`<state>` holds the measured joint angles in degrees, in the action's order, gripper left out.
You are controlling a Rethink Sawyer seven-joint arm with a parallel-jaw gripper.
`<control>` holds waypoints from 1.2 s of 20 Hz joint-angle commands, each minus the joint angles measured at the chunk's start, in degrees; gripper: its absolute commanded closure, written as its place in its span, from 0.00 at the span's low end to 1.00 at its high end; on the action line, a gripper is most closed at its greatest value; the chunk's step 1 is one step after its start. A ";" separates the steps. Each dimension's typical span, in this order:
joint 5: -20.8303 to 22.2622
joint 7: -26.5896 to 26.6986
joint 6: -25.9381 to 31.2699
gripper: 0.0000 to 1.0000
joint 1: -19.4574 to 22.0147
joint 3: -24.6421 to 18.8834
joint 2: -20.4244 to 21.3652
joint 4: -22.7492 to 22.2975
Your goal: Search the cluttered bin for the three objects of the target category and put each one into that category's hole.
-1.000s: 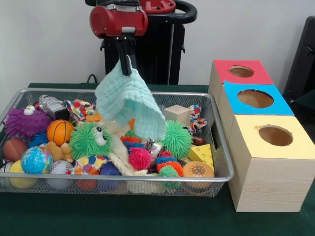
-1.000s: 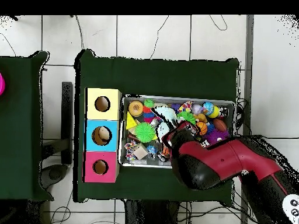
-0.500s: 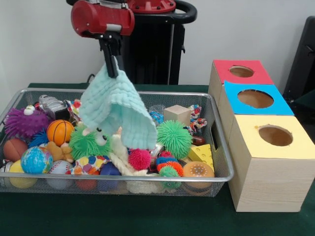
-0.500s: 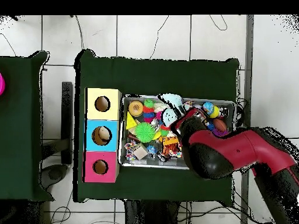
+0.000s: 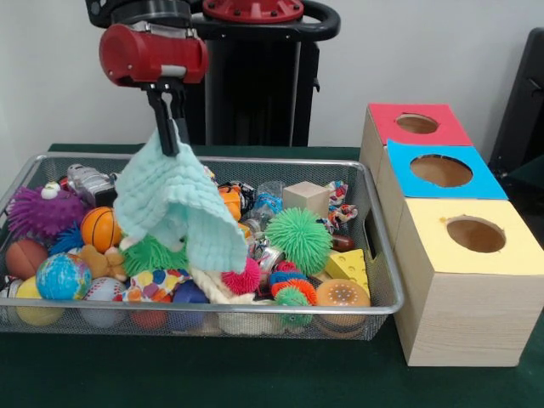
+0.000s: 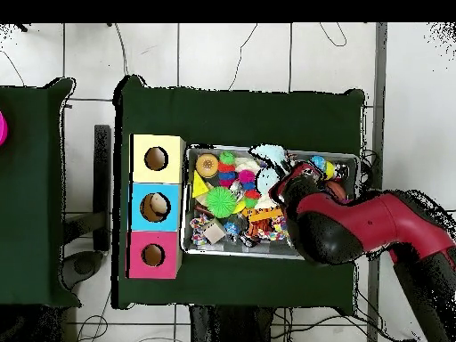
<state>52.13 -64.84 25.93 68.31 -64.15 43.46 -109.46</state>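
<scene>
The bin [image 5: 382, 255] is a silver wire-mesh basket heaped with toys; it also shows in the overhead view [image 6: 267, 149]. My gripper [image 5: 167, 138] hangs above the bin's left half, shut on the top of a mint-green cloth [image 5: 180, 208]. The cloth drapes down over the toys and hides those behind it. In the overhead view the cloth [image 6: 266, 157] lies at the bin's far rim and my red arm [image 6: 343, 230] covers the bin's right part. Three boxes stand beside the bin, with holes in a red top [image 5: 417, 124], a blue top [image 5: 440, 171] and a yellow top [image 5: 475, 235].
In the bin lie a green spiky ball [image 5: 298, 239], a wooden cube [image 5: 306, 198], a cheese wedge [image 5: 349, 266], a basketball [image 5: 103, 228], a globe ball [image 5: 62, 277], a purple spiky toy [image 5: 38, 212] and a toy camera [image 5: 88, 183]. Green cloth covers the table [image 5: 255, 374].
My gripper has carried the cloth to the left in the front view, towards the bin's left half. The green spiky ball and the toys at the middle back now show.
</scene>
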 commanded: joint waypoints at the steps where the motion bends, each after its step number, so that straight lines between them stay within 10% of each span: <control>1: 6.89 12.95 8.19 1.00 -2.07 7.15 -1.39 2.60; 19: 9.43 8.95 6.56 1.00 -6.25 11.72 1.79 1.89; 20: 9.43 8.57 6.34 0.00 -6.69 12.12 2.14 1.91; 24: 9.82 7.14 6.02 0.00 -7.71 12.75 2.88 1.76</control>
<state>58.92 -64.83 26.09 62.44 -55.94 44.82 -109.31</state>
